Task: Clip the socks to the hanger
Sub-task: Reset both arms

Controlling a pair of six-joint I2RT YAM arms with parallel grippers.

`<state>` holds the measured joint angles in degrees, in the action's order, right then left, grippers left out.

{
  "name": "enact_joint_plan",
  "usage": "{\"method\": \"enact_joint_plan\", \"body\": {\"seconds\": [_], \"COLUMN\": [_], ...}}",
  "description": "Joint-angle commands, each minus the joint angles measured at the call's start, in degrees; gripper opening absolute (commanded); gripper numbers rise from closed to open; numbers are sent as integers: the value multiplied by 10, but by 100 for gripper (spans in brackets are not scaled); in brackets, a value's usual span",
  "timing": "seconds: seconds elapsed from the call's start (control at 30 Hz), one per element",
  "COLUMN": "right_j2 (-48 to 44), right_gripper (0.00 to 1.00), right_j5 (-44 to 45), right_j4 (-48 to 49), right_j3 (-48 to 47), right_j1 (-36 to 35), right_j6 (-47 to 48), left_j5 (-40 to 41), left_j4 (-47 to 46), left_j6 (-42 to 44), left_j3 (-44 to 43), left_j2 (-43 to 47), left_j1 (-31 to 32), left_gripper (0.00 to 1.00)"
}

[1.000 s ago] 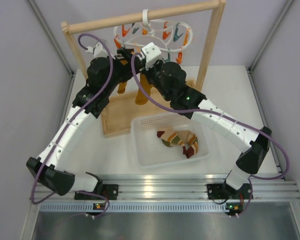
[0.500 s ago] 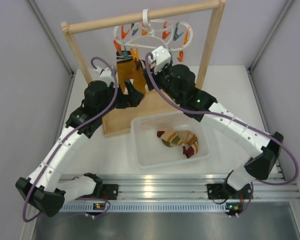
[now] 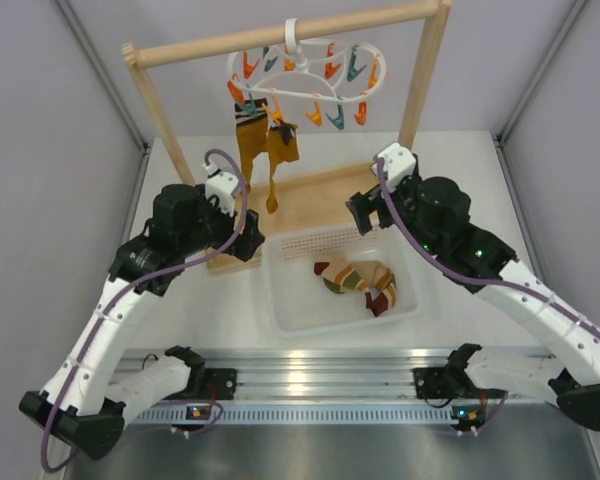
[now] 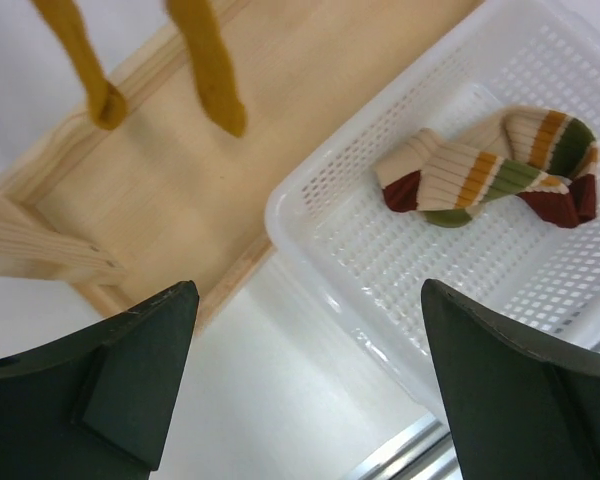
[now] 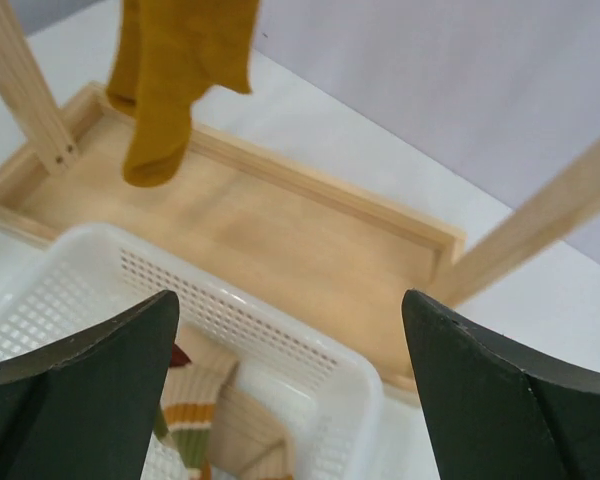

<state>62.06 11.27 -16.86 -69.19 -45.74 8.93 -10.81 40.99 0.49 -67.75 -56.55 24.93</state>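
The socks lie in two places: a mustard pair (image 3: 265, 150) hangs from the pegs of the white hanger (image 3: 302, 88) in the upper centre of the overhead view, and the striped socks (image 3: 360, 280) lie bunched together in the white basket (image 3: 273, 290) at mid-frame. Both tools are spread wide and carry nothing. The left tool (image 3: 247, 242) hovers just beside the basket's upper-left corner and the right tool (image 3: 361, 213) near its upper-right, each above and apart from the striped heap. My worry is that heap: the socks overlap, so a careless pinch could lift both at once or catch the mesh and drag the basket. On the way up, an arm could also brush the hanging pair and set the hanger swinging.
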Motion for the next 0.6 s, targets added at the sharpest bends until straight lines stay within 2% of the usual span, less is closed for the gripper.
{"method": "enact_joint_plan", "body": {"seconds": [0.0, 0.17, 0.3, 0.57], "right_j2": [-62, -134, -191, -233], "right_gripper": [92, 100, 100, 100], "right_j5": [-24, -56, -87, -107], "right_j4": [-10, -21, -29, -33], "right_j3": [42, 104, 136, 173], "right_j1": [50, 118, 165, 196], "right_j6": [13, 3, 2, 0], "left_j5": [25, 36, 61, 62], "left_j4": [14, 21, 27, 21], "left_j6": [68, 82, 87, 101], "left_j3": [10, 39, 60, 67], "left_j2": [28, 70, 88, 106], "left_j1": [-39, -98, -115, -142], "left_gripper": [98, 98, 98, 98]}}
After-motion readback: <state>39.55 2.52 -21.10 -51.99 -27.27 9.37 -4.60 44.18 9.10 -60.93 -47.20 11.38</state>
